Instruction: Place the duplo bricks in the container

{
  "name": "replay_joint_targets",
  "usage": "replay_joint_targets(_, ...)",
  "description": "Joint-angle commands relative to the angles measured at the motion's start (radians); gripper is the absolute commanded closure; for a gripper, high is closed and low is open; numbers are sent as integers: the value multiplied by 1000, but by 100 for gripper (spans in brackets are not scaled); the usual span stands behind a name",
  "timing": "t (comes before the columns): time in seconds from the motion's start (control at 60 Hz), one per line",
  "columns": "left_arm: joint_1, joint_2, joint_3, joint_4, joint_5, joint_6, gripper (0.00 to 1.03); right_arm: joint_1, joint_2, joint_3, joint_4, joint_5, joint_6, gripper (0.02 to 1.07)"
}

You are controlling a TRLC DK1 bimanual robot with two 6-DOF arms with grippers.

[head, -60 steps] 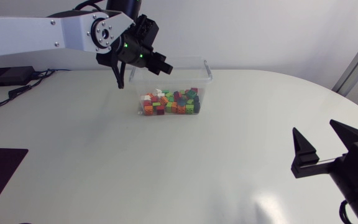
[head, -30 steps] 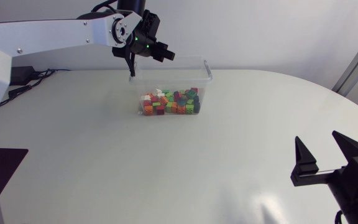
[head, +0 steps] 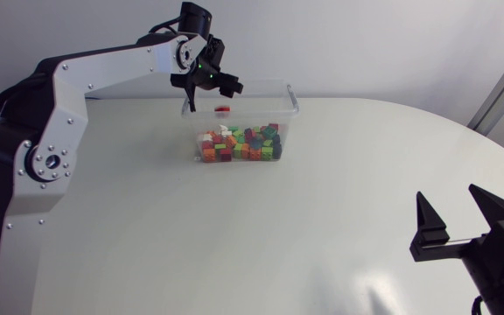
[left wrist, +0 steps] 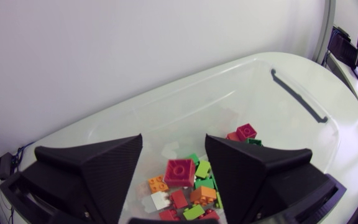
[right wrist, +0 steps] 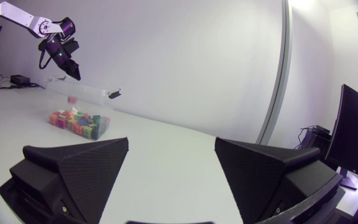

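L gripper (head: pixel 212 93) hangs over the clear container (head: pixel 291 96) at the far side of the table (head: pixel 147 227), fingers spread wide & gripping nothing. In the L wrist view a red duplo brick (left wrist: pixel 179 172) shows in the gap between the 2 fingers but below them, touching neither. In the head view it shows inside the container walls, apart from the pile of bricks (head: pixel 239 144), so prob. mid-drop rather than resting. It faces underside-up & looks like a square 2x2, so no real long axis.

Key relation: the brick lies straight down from the L gripper, already within the rim, with the pile filling the near end of the container. I can't spot any loose bricks on the tabletop, so the task reads as at or near its end.

R gripper (head: pixel 447 197) is parked at the near R corner of the table, well apart from the container, fingers open & empty. L arm is far nearer. If anything were left, L would take it; its next move prob. needs only a lift clear of the rim
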Motion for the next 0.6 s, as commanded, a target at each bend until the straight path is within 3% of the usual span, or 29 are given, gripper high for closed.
replay_joint_targets(0.0, 8, -13, 4, -26, 3, -19, 3, -3, -5, -20, -8, 1, 13, 7)
replay_joint_targets(0.133, 12, -183, -174, 57, 4, -13, 3, -3, -7, -19, -8, 1, 13, 7)
replay_joint_targets(0.25, 14, -406, -397, 236, 3, 7, 3, 4, -7, -20, -10, -5, 16, 7)
replay_joint_targets(0.383, 35, -581, -515, 243, -59, 9, 3, 12, -7, -19, -16, -14, 16, 7)
replay_joint_targets(0.583, 83, -851, -746, 258, -53, 73, 3, 0, -7, -19, -18, -18, -4, 7)
